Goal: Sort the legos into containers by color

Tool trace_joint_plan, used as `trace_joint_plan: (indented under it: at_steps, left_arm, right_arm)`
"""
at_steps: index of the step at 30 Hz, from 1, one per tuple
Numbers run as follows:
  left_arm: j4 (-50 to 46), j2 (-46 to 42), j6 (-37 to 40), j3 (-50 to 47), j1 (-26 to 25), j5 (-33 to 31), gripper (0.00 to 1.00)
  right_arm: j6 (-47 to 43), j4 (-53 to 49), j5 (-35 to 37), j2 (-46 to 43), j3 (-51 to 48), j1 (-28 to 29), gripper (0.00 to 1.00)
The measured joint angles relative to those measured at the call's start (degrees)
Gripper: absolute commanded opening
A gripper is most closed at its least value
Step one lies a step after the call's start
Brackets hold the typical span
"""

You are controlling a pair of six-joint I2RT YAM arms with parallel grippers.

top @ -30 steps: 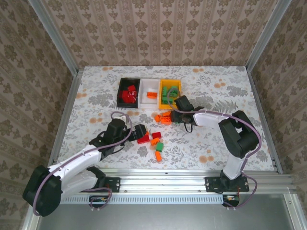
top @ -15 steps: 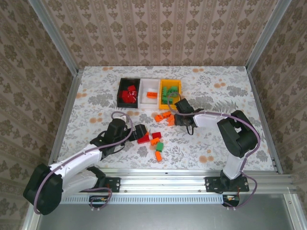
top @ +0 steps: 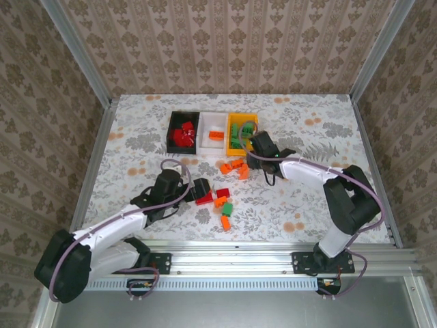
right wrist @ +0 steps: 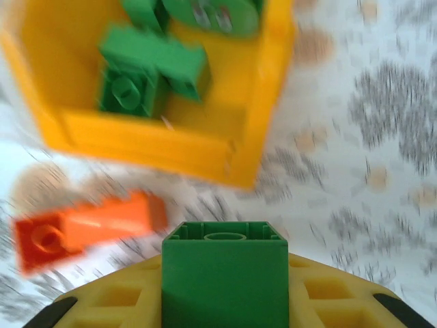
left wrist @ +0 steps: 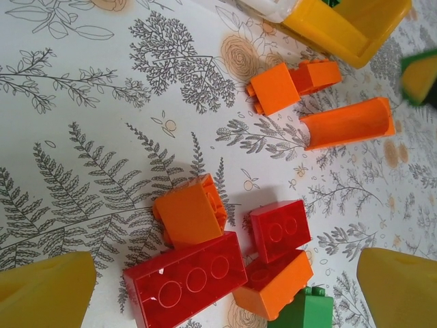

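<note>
The containers stand in a row at the back: black [top: 172,131] with red legos, white [top: 214,121] with an orange one, yellow [top: 243,120] with green ones [right wrist: 151,68]. My right gripper [top: 258,145] is shut on a green lego [right wrist: 224,270], just in front of the yellow bin's near wall [right wrist: 171,147]. My left gripper [top: 200,189] hangs open over a cluster of loose legos: a long red brick [left wrist: 184,281], a small red one [left wrist: 278,229], orange ones [left wrist: 190,213] and a green one [left wrist: 302,313]. Its yellow fingertips [left wrist: 44,290] straddle the cluster without touching it.
More orange legos [top: 233,167] lie between the cluster and the bins, one long [left wrist: 348,123] and two short [left wrist: 276,87]. Another orange brick [top: 225,222] lies near the front. Metal rails bound the floral table [top: 136,150].
My right gripper closed on the green lego and lifted it a little. The left arm barely moved and stayed open.
</note>
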Motion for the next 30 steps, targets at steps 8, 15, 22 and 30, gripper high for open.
trace_joint_plan:
  at_steps: [8,15,22,30]
  left_arm:
    - [-0.4,1.9,0.0,0.1,-0.1,0.2,1.0]
    - [-2.3,-1.7,0.0,0.1,-0.1,0.0,1.0]
    - [-8.1,0.7,3.0,4.8,-1.3,-2.0,0.95]
    - [-17.2,13.5,8.6,16.3,-6.0,-9.8,0.81]
  right_arm:
    - [-4.1,-3.5,0.4,16.7,26.0,-0.7,0.33]
    - [-5.5,-9.0,0.7,24.7,34.2,-2.1,0.54]
    - [-6.1,-10.0,1.7,20.2,32.3,-2.3,0.57]
    - [-4.4,-5.5,1.8,1.8,14.3,-1.1,0.58]
